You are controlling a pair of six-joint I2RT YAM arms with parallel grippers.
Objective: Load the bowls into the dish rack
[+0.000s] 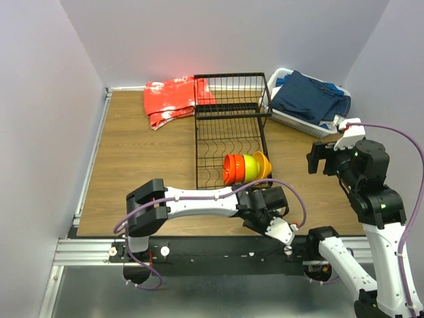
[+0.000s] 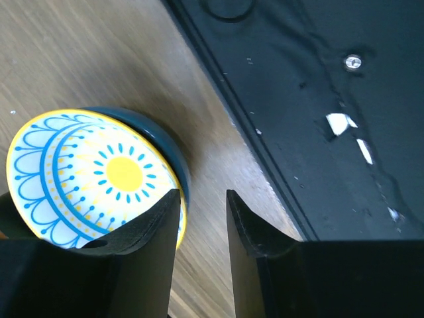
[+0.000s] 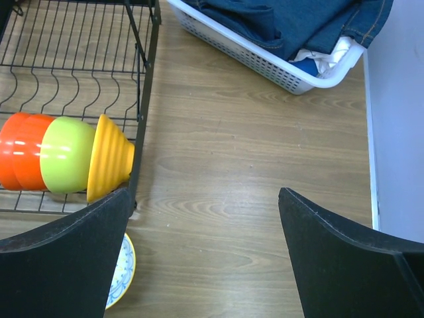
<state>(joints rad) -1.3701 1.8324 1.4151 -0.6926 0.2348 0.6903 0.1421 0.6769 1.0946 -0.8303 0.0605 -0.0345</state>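
Near edge: left gripper (image 2: 202,199), jaws partly apart, straddles the rim of the patterned bowl (image 2: 99,172), which lies tilted on the table (image 2: 66,53); not pinched.
Right gripper (image 3: 204,195) spread wide, empty, beside the dish rack (image 3: 146,99).
Rack's near end: two red-orange bowls (image 3: 20,152), lime bowl (image 3: 66,156), yellow-orange bowl (image 3: 109,159), nested sideways.

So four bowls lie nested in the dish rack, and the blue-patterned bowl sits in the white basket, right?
No. The blue-patterned bowl is on the wooden table by the left tool, as the left wrist view shows; four bowls do lie nested in the dish rack.
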